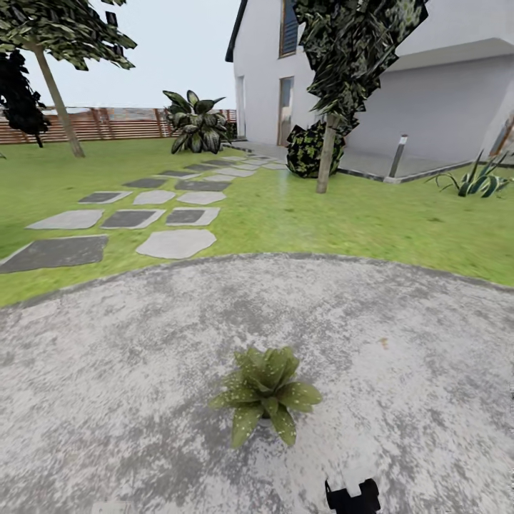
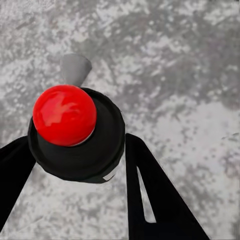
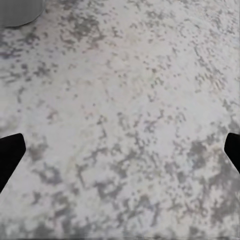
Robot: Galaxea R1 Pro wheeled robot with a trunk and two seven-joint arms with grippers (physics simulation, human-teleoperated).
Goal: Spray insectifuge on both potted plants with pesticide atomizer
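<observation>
Mottled grey patio (image 1: pixel 400 400) underfoot, my left gripper (image 2: pixel 75 165) pinching the spray bottle (image 2: pixel 75 132), right fingers (image 3: pixel 10 155) spread empty; I'd aim squarely over that leafy potted plant (image 1: pixel 265 392) before spraying.

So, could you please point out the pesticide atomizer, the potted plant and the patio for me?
pesticide atomizer (image 2: pixel 64 115): left wrist view, on its red top.
potted plant (image 1: pixel 266 390): head view, on the middle of its leaves.
patio (image 1: pixel 107 371): head view, on bare grey paving.

Atomizer (image 2: pixel 75 132) in left gripper (image 2: pixel 75 165); potted plant (image 1: pixel 265 394) on patio.
</observation>
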